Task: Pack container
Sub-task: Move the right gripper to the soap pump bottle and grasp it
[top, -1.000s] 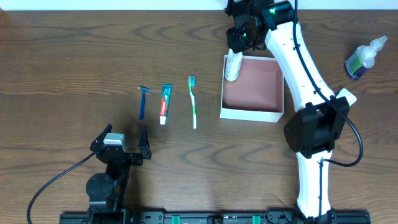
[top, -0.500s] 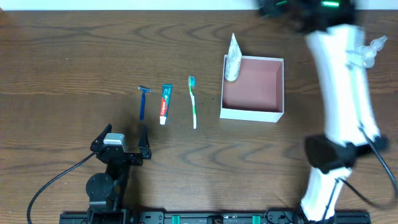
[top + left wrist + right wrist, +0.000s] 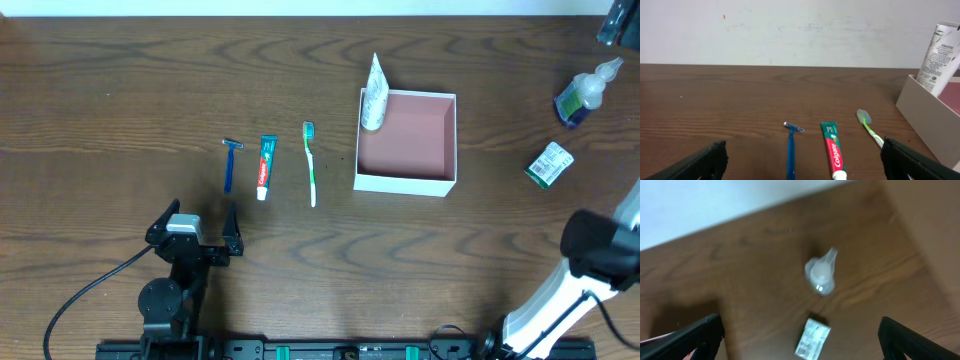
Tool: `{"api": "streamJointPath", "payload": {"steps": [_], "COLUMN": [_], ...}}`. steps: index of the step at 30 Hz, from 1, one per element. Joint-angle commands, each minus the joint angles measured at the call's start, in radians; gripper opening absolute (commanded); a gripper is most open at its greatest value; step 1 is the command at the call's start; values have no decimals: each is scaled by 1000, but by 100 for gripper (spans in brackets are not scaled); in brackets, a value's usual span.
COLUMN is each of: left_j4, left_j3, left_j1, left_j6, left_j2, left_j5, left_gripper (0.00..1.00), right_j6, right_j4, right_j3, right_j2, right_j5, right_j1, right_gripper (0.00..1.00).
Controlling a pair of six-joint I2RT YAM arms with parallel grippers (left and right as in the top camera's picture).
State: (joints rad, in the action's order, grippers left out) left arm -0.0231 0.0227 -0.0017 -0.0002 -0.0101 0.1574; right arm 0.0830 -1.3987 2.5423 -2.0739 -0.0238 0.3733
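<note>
The container (image 3: 404,183), a shallow white-walled box with a pink-brown inside, sits right of centre. A white tube (image 3: 373,95) leans in its back left corner, and the tube (image 3: 940,56) also shows in the left wrist view above the container's wall (image 3: 929,120). A blue razor (image 3: 230,165), a toothpaste tube (image 3: 266,167) and a green toothbrush (image 3: 311,163) lie in a row to its left. My left gripper (image 3: 200,224) rests open in front of them, holding nothing. My right gripper (image 3: 801,332) hangs open and empty, high over a small bottle (image 3: 821,272) and a packet (image 3: 812,337).
At the far right of the table stand the clear bottle with blue liquid (image 3: 583,92) and the green-and-white packet (image 3: 550,163). The right arm's base (image 3: 590,265) rises at the front right. A pale wall lies beyond the table's back edge.
My right arm swung from the container's back left corner to the far right and its jaws opened. The white tube stayed leaning in the container. The left arm did not move.
</note>
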Motion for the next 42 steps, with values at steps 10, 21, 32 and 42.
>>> {"api": "streamJointPath", "payload": {"steps": [10, 21, 32, 42], "left_j4": [-32, -32, -32, -32], "left_j3": [-19, -19, -19, -19], "left_j1": [3, 3, 3, 3], "left_j6": [6, 6, 6, 6], "left_j2": [6, 6, 6, 6], "left_j5": [14, 14, 14, 14], "left_gripper": [98, 98, 98, 98], "right_j6": [456, 436, 442, 492], "right_j4": [40, 119, 205, 265], "right_j3": [-58, -58, -73, -151], "right_j2": [-143, -285, -301, -301], "right_j5": [58, 37, 8, 8], "right_j1": [74, 84, 75, 52], "right_gripper": [99, 99, 96, 94]}}
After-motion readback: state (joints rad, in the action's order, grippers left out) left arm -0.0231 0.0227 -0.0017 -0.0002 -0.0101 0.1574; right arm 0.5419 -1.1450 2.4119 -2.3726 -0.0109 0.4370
